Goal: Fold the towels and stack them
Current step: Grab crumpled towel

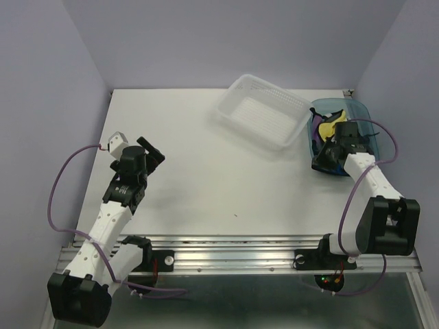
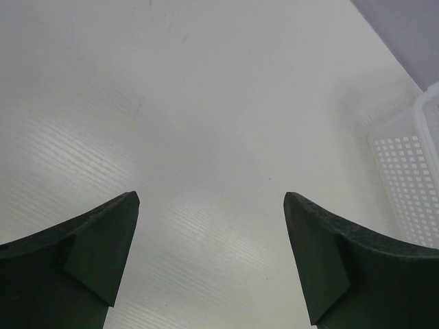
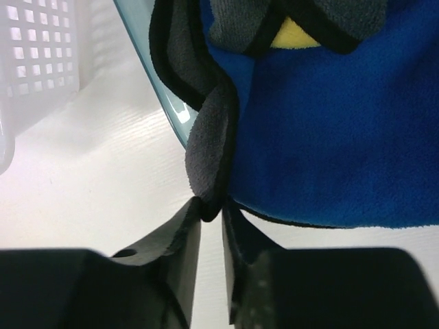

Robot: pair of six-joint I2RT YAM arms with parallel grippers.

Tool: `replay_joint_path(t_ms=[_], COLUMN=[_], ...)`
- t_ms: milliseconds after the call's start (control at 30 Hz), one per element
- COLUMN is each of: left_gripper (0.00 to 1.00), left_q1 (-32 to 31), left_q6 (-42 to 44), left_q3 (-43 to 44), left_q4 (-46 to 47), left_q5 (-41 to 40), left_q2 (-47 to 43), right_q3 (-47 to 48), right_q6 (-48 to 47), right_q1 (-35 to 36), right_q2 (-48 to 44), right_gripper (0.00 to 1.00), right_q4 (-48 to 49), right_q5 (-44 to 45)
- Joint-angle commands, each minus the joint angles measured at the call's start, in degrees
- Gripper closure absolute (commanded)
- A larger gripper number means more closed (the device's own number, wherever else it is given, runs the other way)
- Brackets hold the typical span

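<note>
- Right gripper (image 3: 211, 214) pinches the grey towel's (image 3: 209, 147) hanging edge at the bin (image 3: 170, 113) rim; the fold runs straight up from the fingertips.
- Left gripper (image 2: 211, 205), spread wide, hovers well apart from it.

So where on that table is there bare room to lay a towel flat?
Widest bare patch: the table middle, between the left fingers, basket and near rail. The far left corner is bare. The right is crowded: the bin, stuffed with towels, sits beside the basket, and the right fingers pinch a grey towel.
</note>
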Motion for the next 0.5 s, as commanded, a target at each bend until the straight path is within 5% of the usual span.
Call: replay_joint_path(t_ms=[0,167,467], left_gripper=[0.01,0.01,0.01], left_q1=[-0.23,-0.23,-0.23], left_q6=[-0.2,-0.11,-0.02], left_q3=[2.89,3.07,3.15], left_q4=[-0.11,-0.2,-0.03], left_q5=[-1.39,-1.39,-0.69], left_q2=[-0.21,-0.13,-0.21], right_q3=[-0.91,-0.12,10.94], right_q6=[0.1,0.19,-2.1], right_q1=[0.53,0.53,0.53], right_q2=[-2.54,-4.12,-8.87], right_gripper=[0.78,0.99,0.99], right_q4=[1.4,2.28,1.75], right_q5=[0.29,1.86,-0.57])
